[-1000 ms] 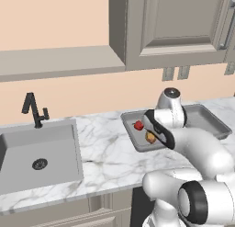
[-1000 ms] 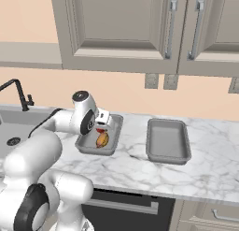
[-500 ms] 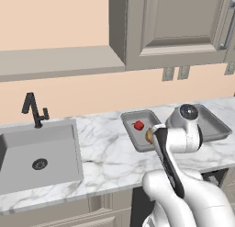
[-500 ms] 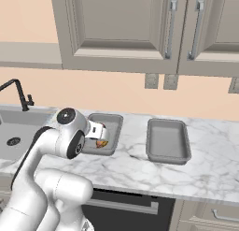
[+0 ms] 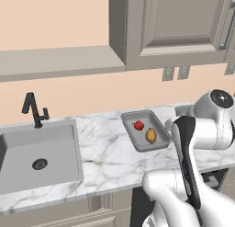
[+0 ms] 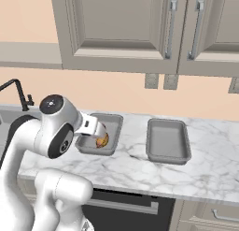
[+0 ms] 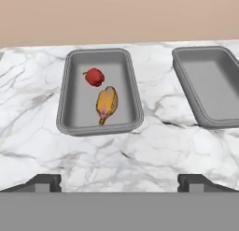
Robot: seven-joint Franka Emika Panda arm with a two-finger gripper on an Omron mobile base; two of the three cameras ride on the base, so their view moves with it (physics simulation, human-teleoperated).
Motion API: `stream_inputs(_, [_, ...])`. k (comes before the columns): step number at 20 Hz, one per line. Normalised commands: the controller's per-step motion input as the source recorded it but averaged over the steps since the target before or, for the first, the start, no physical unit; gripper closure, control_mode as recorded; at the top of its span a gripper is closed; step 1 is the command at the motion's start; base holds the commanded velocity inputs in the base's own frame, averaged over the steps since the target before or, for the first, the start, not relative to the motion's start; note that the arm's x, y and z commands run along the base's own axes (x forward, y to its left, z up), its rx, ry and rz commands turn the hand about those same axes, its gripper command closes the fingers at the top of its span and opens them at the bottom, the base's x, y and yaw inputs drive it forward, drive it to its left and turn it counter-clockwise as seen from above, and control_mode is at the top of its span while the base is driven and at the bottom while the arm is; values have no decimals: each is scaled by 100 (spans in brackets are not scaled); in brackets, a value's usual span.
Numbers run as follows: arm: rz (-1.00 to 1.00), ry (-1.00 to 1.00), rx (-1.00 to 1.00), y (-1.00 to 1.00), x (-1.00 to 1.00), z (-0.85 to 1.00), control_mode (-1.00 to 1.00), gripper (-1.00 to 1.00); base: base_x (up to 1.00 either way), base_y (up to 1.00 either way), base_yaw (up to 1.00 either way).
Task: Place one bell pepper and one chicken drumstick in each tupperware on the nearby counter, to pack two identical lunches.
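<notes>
Hand view, left to right: one tupperware (image 7: 69,117) on the marble counter (image 7: 121,153) holds a red bell pepper (image 7: 94,77) beside a golden-orange chicken drumstick (image 7: 106,104) (apparently touching neither wall); the second tupperware (image 7: 205,87) is bare. The gripper (image 7: 119,182) is spread wide, grasping nothing.

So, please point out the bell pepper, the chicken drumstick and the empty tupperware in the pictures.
bell pepper (image 7: 94,77): hand view, middle of its red body.
chicken drumstick (image 7: 106,104): hand view, middle of the golden-orange piece.
empty tupperware (image 6: 168,142): right base view, its bare floor.
</notes>
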Motion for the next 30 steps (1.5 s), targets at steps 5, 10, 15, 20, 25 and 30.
stream_inputs(5, [0,-4,0,0,-99,35,-100,-100,0,0,0])
stream_inputs(10, [0,0,0,0,0,0,100,-100,-100,0,5])
stream_inputs(15, [0,0,0,0,0,0,100,-100,-100,-7,4])
stream_inputs(20, [0,0,0,0,0,0,100,-100,-95,-63,-2])
stream_inputs(25, [0,0,0,0,0,0,100,-100,-36,-100,-13])
stream_inputs(30, [0,0,0,0,0,0,100,-100,-85,-72,-4])
